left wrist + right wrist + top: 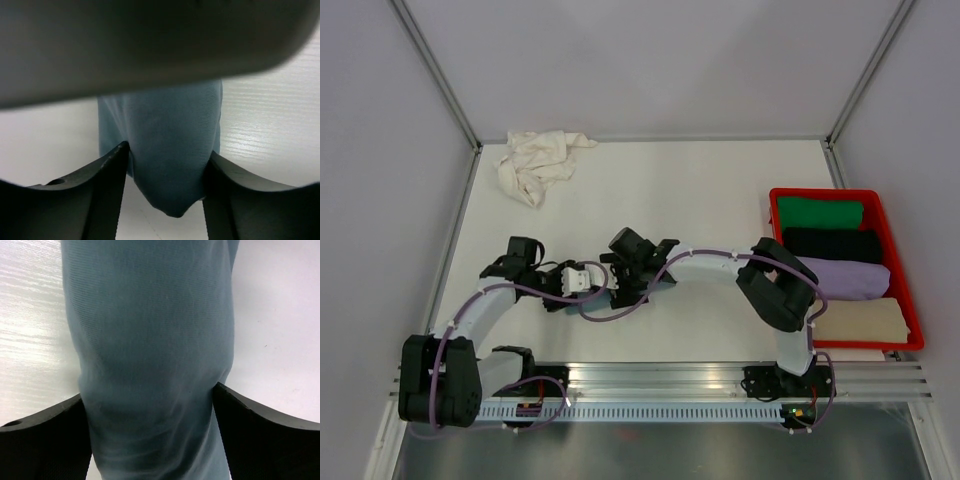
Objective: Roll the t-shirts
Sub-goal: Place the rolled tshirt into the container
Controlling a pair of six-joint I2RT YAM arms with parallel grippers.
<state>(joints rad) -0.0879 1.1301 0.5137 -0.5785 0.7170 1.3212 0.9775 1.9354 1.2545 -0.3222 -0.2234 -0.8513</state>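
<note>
The slate-blue t-shirt shows in the wrist views, as a thick roll of fabric. In the left wrist view its rounded end (165, 150) fills the gap between my left gripper's (165, 172) fingers. In the right wrist view the roll (150, 340) runs between my right gripper's (150, 415) fingers, which press on both its sides. In the top view the left gripper (578, 280) and right gripper (625, 272) meet at the table's middle front, and they hide part of the blue roll. The cream-white t-shirt (538, 160) lies crumpled at the far left corner.
A red bin (905, 270) stands at the right edge. It holds rolled green (820, 212), black (832, 243), lavender (845, 278) and beige (858, 320) garments. Grey walls close in the table at the back and sides. An aluminium rail (660, 378) runs along the front.
</note>
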